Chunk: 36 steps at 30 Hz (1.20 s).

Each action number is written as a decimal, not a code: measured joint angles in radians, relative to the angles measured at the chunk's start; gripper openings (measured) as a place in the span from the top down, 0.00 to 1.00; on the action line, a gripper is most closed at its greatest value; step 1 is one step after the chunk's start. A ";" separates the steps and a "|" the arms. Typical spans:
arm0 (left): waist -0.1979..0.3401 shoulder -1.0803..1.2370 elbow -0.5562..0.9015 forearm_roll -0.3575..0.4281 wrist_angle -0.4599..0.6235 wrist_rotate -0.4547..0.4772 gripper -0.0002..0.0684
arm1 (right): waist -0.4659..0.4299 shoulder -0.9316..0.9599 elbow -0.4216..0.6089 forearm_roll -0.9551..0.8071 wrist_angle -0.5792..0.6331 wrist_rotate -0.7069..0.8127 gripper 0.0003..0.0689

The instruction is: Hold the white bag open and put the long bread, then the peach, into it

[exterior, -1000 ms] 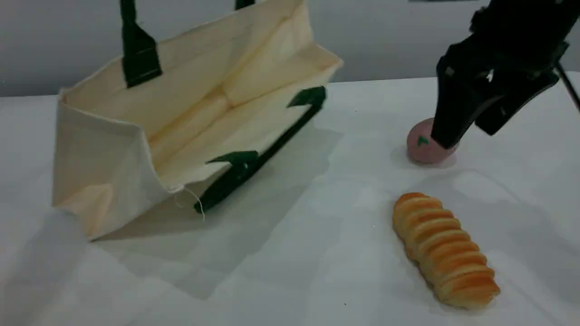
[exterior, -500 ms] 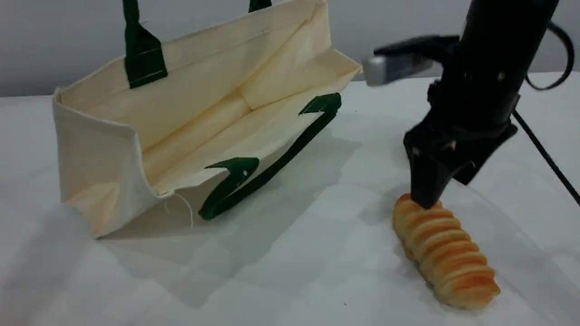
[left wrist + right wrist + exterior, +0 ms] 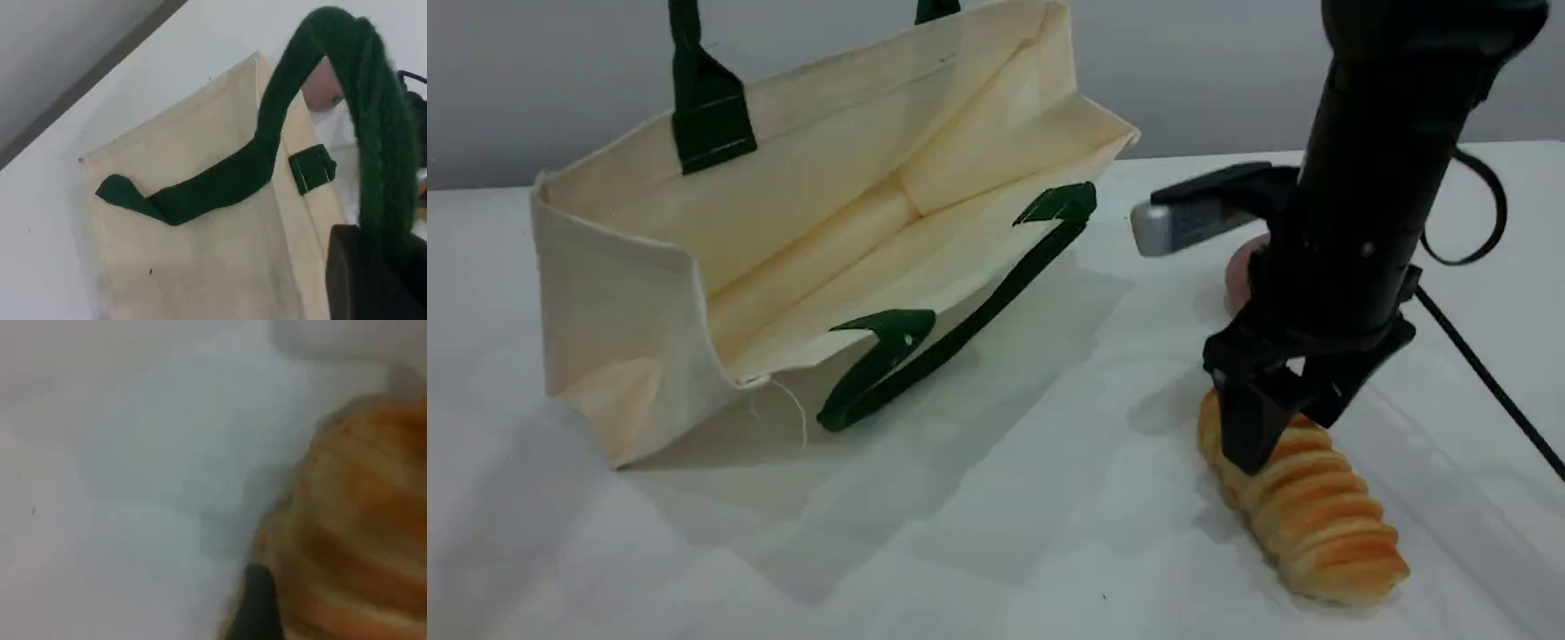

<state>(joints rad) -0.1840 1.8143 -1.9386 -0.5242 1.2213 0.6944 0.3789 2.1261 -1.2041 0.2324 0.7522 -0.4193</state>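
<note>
The white bag (image 3: 827, 240) lies on its side with its mouth open toward me, its top green handle (image 3: 703, 107) pulled up out of the scene view. In the left wrist view that handle (image 3: 363, 127) loops over my left gripper's fingertip (image 3: 373, 280), which is shut on it. The long bread (image 3: 1316, 524) lies at the front right. My right gripper (image 3: 1276, 427) is open, its fingers down on either side of the bread's far end; the right wrist view has the loaf (image 3: 360, 520) beside one fingertip (image 3: 257, 607). The peach (image 3: 1236, 267) peeks out behind the right arm.
The bag's lower handle (image 3: 943, 329) trails on the white table (image 3: 1005, 533) in front of the mouth. A cable (image 3: 1485, 373) runs from the right arm across the table's right side.
My right gripper has come from above the peach toward the front and down onto the bread's far end. The bag shifted slightly rightward early on, then held still.
</note>
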 joint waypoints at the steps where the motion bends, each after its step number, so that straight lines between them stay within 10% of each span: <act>1: 0.000 0.000 0.000 0.000 0.000 0.000 0.87 | 0.000 0.007 0.000 0.000 -0.008 0.000 0.22; 11: 0.000 0.000 0.000 0.000 0.000 0.000 0.87 | 0.000 0.041 -0.002 -0.001 -0.031 0.000 0.27; 22: 0.000 0.000 0.000 0.000 0.000 0.000 0.87 | 0.000 0.042 -0.001 -0.010 0.011 0.000 0.82; 36: 0.000 0.000 0.000 0.001 0.000 0.014 0.87 | 0.000 -0.123 -0.001 -0.072 0.067 0.169 0.86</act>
<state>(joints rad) -0.1840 1.8143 -1.9386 -0.5235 1.2213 0.7088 0.3789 2.0033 -1.2050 0.1602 0.8190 -0.2506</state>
